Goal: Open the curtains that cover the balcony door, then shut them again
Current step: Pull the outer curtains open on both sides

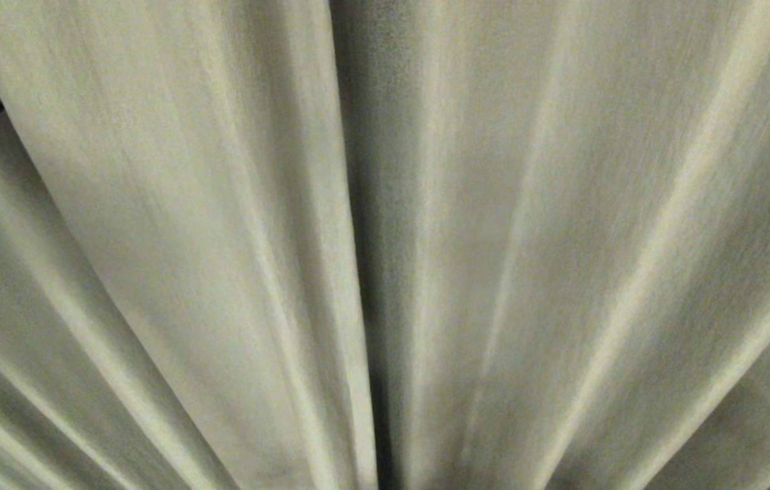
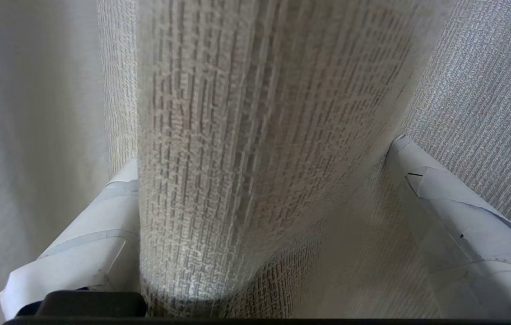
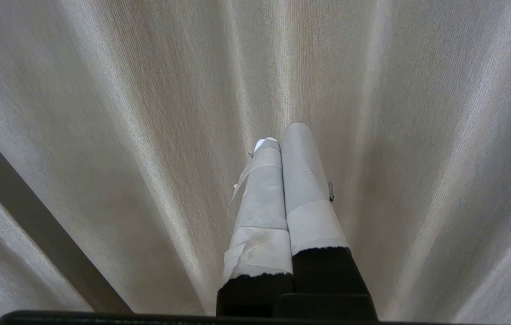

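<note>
White tape is wrapping the left gripper's (image 2: 264,216) fingers (image 2: 458,216), creasing at the tips, with a black housing showing behind them. The right gripper's (image 3: 284,135) fingers (image 3: 303,180) are wearing the same tape in overlapping bands, fraying at a loose corner, black bases showing behind it.

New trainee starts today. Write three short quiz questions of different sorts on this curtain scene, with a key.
1. True or false: the left end effector stands open astride a fold of the cream woven pleated curtains.
2. Which end effector has its taped fingers pressed together?
3. Multiple choice: the head view is filled by A) glass, B) curtain fabric, C) floor.

Key: 1 true; 2 the right end effector; 3 B.
</note>
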Robot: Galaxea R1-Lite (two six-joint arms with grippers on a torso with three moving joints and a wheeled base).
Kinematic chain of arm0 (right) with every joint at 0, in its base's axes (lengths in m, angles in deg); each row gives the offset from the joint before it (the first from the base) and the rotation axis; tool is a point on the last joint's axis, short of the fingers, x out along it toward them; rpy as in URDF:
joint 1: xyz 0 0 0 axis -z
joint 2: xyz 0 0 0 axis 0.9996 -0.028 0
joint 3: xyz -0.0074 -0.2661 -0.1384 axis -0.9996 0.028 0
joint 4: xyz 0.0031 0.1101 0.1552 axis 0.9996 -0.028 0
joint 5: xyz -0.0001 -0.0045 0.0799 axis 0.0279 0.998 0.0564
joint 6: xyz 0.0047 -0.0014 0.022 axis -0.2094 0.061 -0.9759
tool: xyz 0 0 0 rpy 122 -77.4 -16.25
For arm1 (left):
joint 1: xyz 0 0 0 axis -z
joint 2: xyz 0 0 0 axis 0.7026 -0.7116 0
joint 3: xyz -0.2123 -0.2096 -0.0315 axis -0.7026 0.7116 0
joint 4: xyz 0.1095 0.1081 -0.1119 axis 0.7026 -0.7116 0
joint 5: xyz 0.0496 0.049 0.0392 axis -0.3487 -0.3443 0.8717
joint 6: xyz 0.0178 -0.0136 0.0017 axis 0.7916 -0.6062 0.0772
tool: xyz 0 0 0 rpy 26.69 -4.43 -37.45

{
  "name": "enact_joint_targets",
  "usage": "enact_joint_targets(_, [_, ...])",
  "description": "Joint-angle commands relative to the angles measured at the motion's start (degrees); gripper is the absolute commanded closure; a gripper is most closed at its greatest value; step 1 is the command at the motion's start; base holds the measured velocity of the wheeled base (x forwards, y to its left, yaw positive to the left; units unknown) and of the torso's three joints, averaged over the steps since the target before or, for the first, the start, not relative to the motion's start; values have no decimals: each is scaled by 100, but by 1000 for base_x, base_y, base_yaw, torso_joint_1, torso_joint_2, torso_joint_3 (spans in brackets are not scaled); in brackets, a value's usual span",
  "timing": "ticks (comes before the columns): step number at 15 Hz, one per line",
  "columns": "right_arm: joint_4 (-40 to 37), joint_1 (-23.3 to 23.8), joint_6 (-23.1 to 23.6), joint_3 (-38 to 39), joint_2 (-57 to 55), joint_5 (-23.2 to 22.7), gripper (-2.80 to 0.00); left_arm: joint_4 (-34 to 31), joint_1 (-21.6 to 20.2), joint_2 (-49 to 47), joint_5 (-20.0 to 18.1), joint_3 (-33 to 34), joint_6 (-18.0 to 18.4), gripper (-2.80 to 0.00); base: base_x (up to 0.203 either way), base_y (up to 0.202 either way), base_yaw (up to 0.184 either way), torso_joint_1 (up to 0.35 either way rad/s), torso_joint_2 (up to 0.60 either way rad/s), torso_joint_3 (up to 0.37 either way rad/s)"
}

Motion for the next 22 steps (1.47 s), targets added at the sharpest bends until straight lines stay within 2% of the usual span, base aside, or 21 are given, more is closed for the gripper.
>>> enact_joint_targets(1, [3, -6, -2, 0, 0, 2, 0, 13, -1, -370, -11, -290, -3, -280, 0, 0, 0, 0, 0, 0])
enact_joint_targets(2, [3, -4, -2, 0, 0, 2, 0, 15, 0, -404, -11, -290, -3, -280, 0, 0, 0, 0, 0, 0])
enact_joint_targets(3, [3, -6, -2, 0, 0, 2, 0, 13, 8, -414, -21, -290, -3, -72, 0, 0, 0, 0, 0, 0])
enact_joint_targets(4, [3, -1, -2, 0, 0, 2, 0, 17, 16, -433, -114, -293, -3, 0, 0, 0, 0, 0, 0, 0])
enact_joint_targets(6, [3, -3, -2, 0, 0, 2, 0, 22, -18, -440, -397, -299, 14, 0, 0, 0, 0, 0, 0, 0])
enact_joint_targets(8, [3, 3, -2, 0, 0, 2, 0, 22, -80, -432, -451, -360, 13, 0, 0, 0, 0, 0, 0, 0])
enact_joint_targets(12, [3, -1, -2, 0, 0, 2, 0, 15, -82, -607, -472, -960, 10, 0, 0, 0, 0, 0, 0, 0])
enact_joint_targets(15, [3, 3, -2, 0, 0, 2, 0, 6, 16, -803, -629, -1587, 39, 0, 0, 0, 0, 0, 0, 0])
enact_joint_targets(18, [3, -4, -2, 0, 0, 2, 0, 4, 276, -855, -810, -1754, 482, 0, 0, 0, 0, 0, 0, 0])
enact_joint_targets(22, [3, 2, -2, 0, 0, 2, 0, 17, 258, -809, -811, -1766, 840, 0, 0, 0, 0, 0, 0, 0])
